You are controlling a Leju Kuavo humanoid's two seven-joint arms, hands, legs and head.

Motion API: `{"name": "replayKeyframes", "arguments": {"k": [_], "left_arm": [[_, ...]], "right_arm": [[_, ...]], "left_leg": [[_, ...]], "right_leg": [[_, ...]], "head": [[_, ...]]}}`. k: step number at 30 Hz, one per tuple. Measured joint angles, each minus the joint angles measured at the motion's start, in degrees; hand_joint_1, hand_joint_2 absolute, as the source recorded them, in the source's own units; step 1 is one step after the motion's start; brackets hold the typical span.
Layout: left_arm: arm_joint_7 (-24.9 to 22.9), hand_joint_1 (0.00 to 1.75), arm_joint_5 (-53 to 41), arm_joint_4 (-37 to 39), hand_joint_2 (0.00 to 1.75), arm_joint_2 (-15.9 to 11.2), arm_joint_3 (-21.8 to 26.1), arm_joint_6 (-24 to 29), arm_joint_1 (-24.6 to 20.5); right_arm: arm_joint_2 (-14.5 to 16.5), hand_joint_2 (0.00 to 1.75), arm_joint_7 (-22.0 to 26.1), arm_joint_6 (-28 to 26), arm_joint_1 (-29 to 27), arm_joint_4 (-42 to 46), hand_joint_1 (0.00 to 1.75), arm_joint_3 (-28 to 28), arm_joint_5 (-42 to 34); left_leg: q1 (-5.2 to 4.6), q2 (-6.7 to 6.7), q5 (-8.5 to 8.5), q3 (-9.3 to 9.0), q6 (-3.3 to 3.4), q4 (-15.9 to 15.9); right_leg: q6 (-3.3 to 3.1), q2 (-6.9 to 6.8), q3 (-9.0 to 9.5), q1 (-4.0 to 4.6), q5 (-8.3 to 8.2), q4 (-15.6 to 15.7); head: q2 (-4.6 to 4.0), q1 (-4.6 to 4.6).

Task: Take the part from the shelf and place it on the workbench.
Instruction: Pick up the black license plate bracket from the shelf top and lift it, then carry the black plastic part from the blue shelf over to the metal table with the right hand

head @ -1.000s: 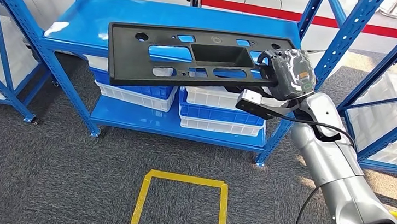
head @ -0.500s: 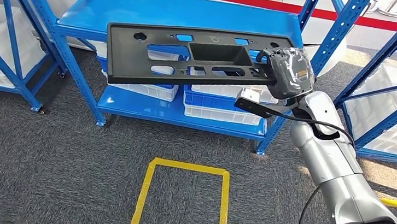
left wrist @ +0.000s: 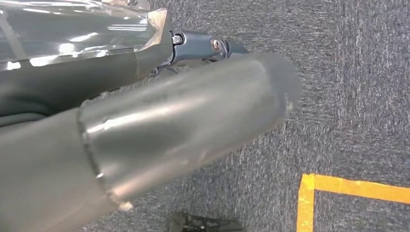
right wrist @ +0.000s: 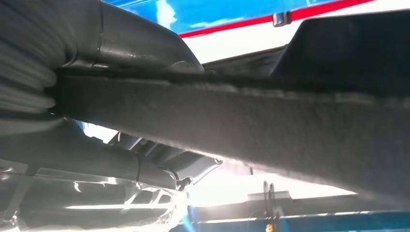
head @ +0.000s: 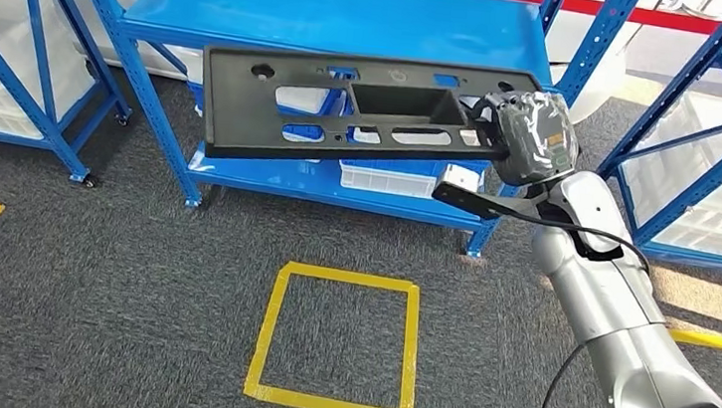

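Panel held by one end, clear of the rack

Panel (head: 346,111) first: you are carrying a long black plastic part with cut-out windows and a sunken rectangular pocket, and it hangs in the air in front of the blue shelf rack (head: 335,17), above the grey carpet and resting on nothing. Its long axis runs roughly level across the head view, from the right hand (head: 528,135) out toward your left, so nearly all of its length cantilevers away from the grip.

That is the relation your next move turns on. The right hand grips only the panel's right end; in the right wrist view the thumb (right wrist: 145,46) lies over one face of the bar-like edge (right wrist: 270,130) and the fingers wrap the other side, pressed onto it. The free end is the part I judge likeliest to swing wide or sag as you turn, and it passes near the rack's front upright (head: 138,93).

Your left hand (left wrist: 145,140) hangs low over the carpet, well apart from the panel; whether its fingers are spread or curled I cannot tell.

No counter is in sight yet. A yellow tape square (head: 339,342) marks the floor ahead of you.
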State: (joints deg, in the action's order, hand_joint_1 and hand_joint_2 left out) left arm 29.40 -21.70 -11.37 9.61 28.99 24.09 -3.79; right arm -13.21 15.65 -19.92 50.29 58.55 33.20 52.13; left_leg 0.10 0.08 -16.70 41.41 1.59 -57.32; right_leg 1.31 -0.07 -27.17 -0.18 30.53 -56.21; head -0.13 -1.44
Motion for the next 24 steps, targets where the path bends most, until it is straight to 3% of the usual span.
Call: {"name": "replayKeyframes", "arguments": {"k": [1,2,4,5,6,8,10,12,13,16,17,19,21,23,24], "left_arm": [[0.00,0.00,0.00,0.01,0.00,-0.01,0.00,0.01,0.07],[0.00,0.00,0.00,0.02,0.00,-0.02,0.01,0.01,0.13],[0.00,0.00,0.01,0.03,0.00,-0.03,0.01,0.02,0.18],[0.00,0.00,0.02,0.03,0.00,-0.02,0.02,0.02,0.17],[0.00,0.00,0.02,0.03,0.00,-0.02,0.02,0.02,0.16],[0.00,0.00,0.01,0.03,0.00,-0.03,0.02,0.02,0.14],[0.00,0.00,0.01,0.03,0.00,-0.04,0.03,0.02,0.09],[0.00,0.00,0.01,0.03,0.00,-0.02,0.04,0.02,-0.02],[0.00,0.00,0.01,0.03,0.00,-0.02,0.04,0.02,-0.07],[0.00,0.00,0.01,0.05,0.00,-0.03,0.05,0.02,-0.09],[0.00,0.00,0.02,0.06,0.00,-0.03,0.07,0.02,-0.09],[0.00,0.00,0.02,0.07,0.00,-0.03,0.12,0.02,-0.11],[0.00,0.00,0.01,0.07,0.00,-0.04,0.16,0.02,-0.11],[0.00,0.00,0.00,0.07,0.00,-0.03,0.19,0.02,-0.11],[0.00,0.00,0.00,0.07,0.00,-0.03,0.19,0.03,-0.11]], "right_arm": [[-0.02,1.75,-0.03,0.05,0.00,0.08,1.69,0.02,-0.01],[-0.02,1.75,-0.05,0.11,-0.03,0.15,1.69,0.05,-0.01],[-0.01,1.75,-0.07,0.19,-0.02,0.28,1.69,0.08,0.01],[0.00,1.75,-0.07,0.20,-0.05,0.32,1.69,0.09,0.01],[0.01,1.75,-0.07,0.20,-0.10,0.33,1.69,0.10,0.01],[-0.01,1.75,-0.07,0.20,-0.20,0.34,1.69,0.12,0.01],[-0.04,1.75,-0.07,0.20,-0.24,0.44,1.69,0.09,0.02],[-0.15,1.75,-0.07,0.19,-0.14,0.75,1.69,-0.03,0.01],[-0.19,1.75,-0.07,0.18,-0.09,0.88,1.69,-0.07,0.00],[-0.32,1.75,-0.07,0.18,-0.18,0.95,1.69,-0.02,-0.01],[-0.38,1.75,-0.07,0.18,-0.25,0.95,1.69,-0.01,0.00],[-0.51,1.75,-0.07,0.19,-0.35,0.95,1.69,-0.01,0.00],[-0.63,1.75,-0.07,0.21,-0.43,0.95,1.69,0.01,-0.01],[-0.69,1.75,-0.10,0.27,-0.54,0.95,1.69,0.04,-0.01],[-0.70,1.75,-0.12,0.30,-0.58,0.95,1.69,0.04,-0.02]], "left_leg": [[0.12,-0.10,-0.95,0.38,-0.35,-0.49],[0.26,-0.19,-3.18,1.03,-0.72,-2.14],[0.59,-0.25,-9.74,2.86,-1.45,-8.97],[0.75,-0.25,-12.13,3.64,-1.78,-13.17],[0.91,-0.24,-13.14,4.01,-2.06,-16.53],[1.33,-0.22,-11.64,2.28,-2.43,-18.22],[1.74,-0.25,-9.73,-3.49,-2.59,-12.05],[1.68,-0.48,-10.57,-9.06,-2.36,-4.15],[1.46,-0.58,-11.20,-10.20,-2.05,-2.11],[0.85,-0.39,-10.39,-9.84,-0.21,-0.67],[0.76,-0.24,-9.75,-9.33,0.55,-0.47],[0.58,-0.04,-8.46,-7.89,1.55,-0.32],[0.42,0.02,-7.22,-6.22,1.87,-0.37],[0.30,0.07,-5.95,-4.54,1.83,-0.42],[0.27,0.08,-5.34,-3.79,1.73,-0.45]], "right_leg": [[-0.54,-0.08,-0.34,-0.26,-0.64,0.00],[-1.15,-0.18,-0.83,-0.57,-1.44,0.08],[-1.92,-0.27,-2.19,-0.76,-3.04,0.04],[-2.02,-0.29,-3.04,-0.75,-3.78,-0.02],[-1.92,-0.29,-3.83,-0.75,-4.40,-0.07],[-1.49,-0.29,-5.32,-0.83,-5.51,-0.23],[-0.79,-0.27,-6.63,-0.96,-6.42,-0.53],[0.12,-0.26,-7.58,-0.86,-7.23,-0.86],[0.58,-0.28,-7.87,-0.77,-7.67,-0.87],[1.85,-0.29,-8.76,-0.80,-8.11,-1.11],[1.82,-0.26,-9.58,-0.87,-6.82,-2.43],[1.21,-0.19,-11.91,-1.06,-2.27,-8.30],[1.21,-0.14,-13.71,-1.01,1.32,-15.59],[2.16,-0.10,-12.58,-0.94,0.91,-17.60],[2.65,-0.10,-10.56,-0.93,-0.33,-15.63]], "head": [[0.00,-0.05],[0.00,-0.19],[0.00,-0.37],[0.00,-0.45],[0.00,-0.45],[0.00,-0.47],[0.00,-0.49],[0.00,-0.44],[0.00,-0.42],[0.00,-0.38],[0.00,-0.28],[0.00,-0.08],[0.00,0.04],[0.00,0.05],[0.00,0.05]]}}
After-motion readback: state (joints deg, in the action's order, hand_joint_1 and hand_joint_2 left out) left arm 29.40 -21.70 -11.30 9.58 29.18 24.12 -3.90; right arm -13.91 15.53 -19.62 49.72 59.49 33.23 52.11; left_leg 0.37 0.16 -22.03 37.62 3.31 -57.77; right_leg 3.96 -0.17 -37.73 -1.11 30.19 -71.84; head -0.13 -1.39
